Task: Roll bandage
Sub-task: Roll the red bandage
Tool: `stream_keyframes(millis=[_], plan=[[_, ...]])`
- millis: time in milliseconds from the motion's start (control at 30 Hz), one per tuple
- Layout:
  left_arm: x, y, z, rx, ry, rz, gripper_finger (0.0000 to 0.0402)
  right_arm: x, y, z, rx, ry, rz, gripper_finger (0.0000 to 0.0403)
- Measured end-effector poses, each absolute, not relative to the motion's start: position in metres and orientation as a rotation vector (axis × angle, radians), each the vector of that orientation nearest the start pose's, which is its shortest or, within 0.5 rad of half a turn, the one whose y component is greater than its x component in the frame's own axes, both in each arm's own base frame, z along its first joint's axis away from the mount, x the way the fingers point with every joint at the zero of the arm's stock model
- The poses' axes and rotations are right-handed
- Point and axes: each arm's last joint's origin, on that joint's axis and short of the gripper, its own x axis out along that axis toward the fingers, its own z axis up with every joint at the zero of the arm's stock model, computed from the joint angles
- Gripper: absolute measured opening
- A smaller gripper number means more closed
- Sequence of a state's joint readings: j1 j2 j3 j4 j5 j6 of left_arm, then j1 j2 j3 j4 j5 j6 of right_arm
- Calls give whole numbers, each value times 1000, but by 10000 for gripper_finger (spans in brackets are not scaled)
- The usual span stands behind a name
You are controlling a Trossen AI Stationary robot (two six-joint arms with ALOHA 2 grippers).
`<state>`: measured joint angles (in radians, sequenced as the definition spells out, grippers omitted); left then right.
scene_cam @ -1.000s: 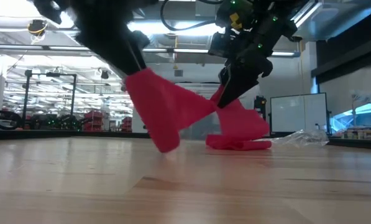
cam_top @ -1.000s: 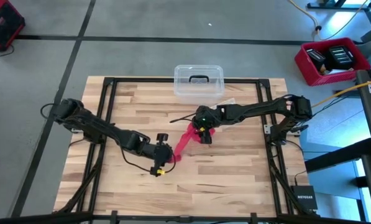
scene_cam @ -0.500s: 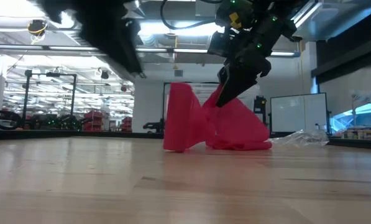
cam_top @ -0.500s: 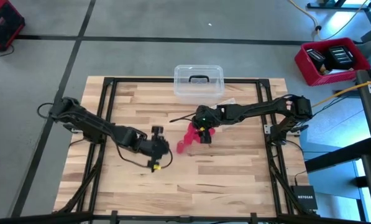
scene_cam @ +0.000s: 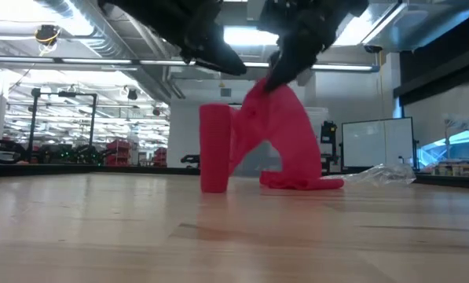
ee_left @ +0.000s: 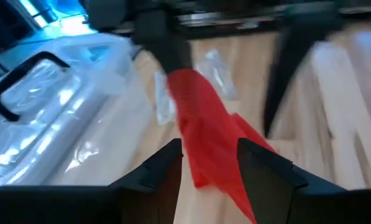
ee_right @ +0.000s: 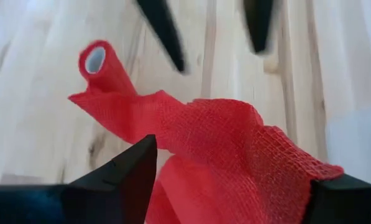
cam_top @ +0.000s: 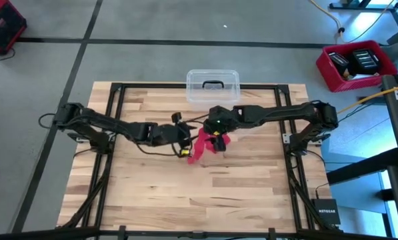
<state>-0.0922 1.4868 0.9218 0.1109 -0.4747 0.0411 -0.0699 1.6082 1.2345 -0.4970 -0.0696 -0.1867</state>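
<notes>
Bandage [cam_top: 200,147], bright red, is draped near the wooden table's [cam_top: 252,200] middle, with 1 rolled end standing upright. Its raised part hangs on one finger of the right gripper [cam_top: 215,135]. The left gripper [cam_top: 183,137] is held spread just beside it, empty.

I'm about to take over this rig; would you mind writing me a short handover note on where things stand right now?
Left gripper: open, holding nothing, just beside the bandage.
Right gripper: part open, with the bandage's loose fabric caught on one finger and lifting it above the table.
Bandage: one end is a small roll standing upright on the wood; the rest is loose, partly heaped on the table.
Done: a short roll started.
Left: roll up the remaining strip.
</notes>
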Motion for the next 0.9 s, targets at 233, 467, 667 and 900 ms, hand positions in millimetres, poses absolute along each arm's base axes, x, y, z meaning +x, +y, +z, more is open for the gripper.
stream_keyframes(millis=[233, 467, 667, 900], plan=[[323, 0, 246, 72, 428, 336, 148, 347, -13, 270, -137, 803, 88, 252], [323, 2, 245, 72, 437, 310, 95, 348, -12, 271, -152, 790, 67, 252], [323, 2, 245, 101, 449, 303, 9, 349, -12, 272, -150, 780, 73, 252], [322, 2, 242, 116, 475, 303, 2, 341, -12, 298, -145, 861, 80, 252]])
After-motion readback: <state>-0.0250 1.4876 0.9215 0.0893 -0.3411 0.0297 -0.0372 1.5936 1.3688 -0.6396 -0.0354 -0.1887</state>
